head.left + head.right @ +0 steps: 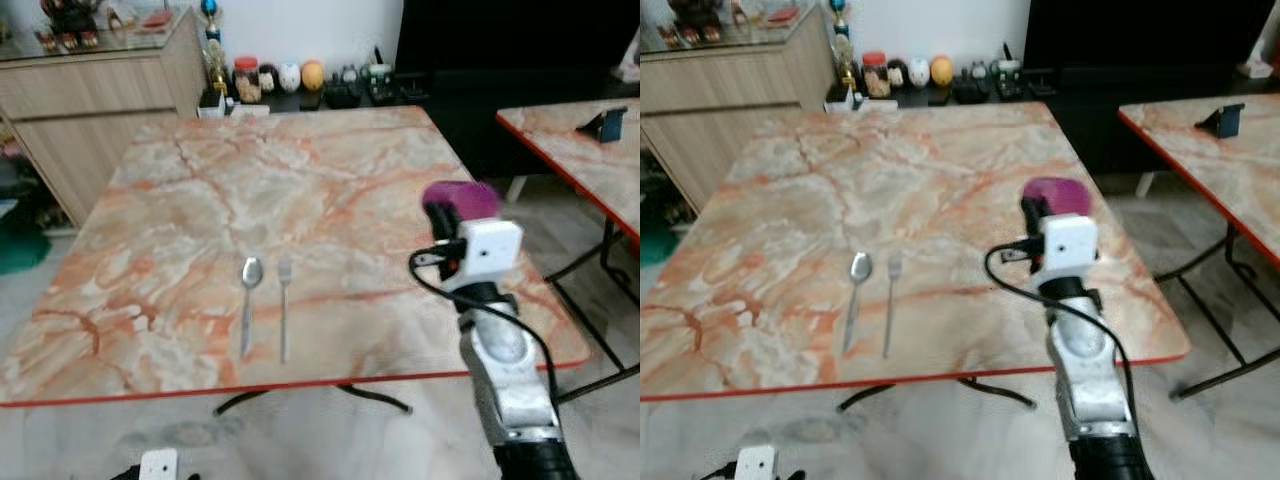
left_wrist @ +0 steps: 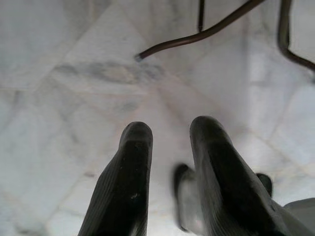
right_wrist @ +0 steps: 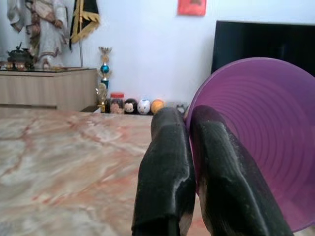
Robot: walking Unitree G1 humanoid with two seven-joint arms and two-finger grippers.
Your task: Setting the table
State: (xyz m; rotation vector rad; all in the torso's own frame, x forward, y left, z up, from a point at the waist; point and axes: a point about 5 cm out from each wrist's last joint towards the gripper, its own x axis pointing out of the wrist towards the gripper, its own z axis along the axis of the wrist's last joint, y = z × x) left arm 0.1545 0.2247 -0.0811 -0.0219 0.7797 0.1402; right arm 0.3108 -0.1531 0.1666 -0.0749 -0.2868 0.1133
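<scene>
The right gripper (image 3: 189, 167) is raised over the right side of the table (image 1: 300, 190), its jaws clamped on the rim of a purple cup (image 3: 256, 142), one finger inside and one outside, the cup held on edge above the marble top. A spoon (image 1: 249, 300) and fork (image 1: 284, 305) lie side by side, just apart, near the table's front edge, left of the cup. The left gripper (image 2: 170, 182) hangs in front of the table, jaws apart and holding nothing. A second table (image 1: 590, 150) stands to the right
</scene>
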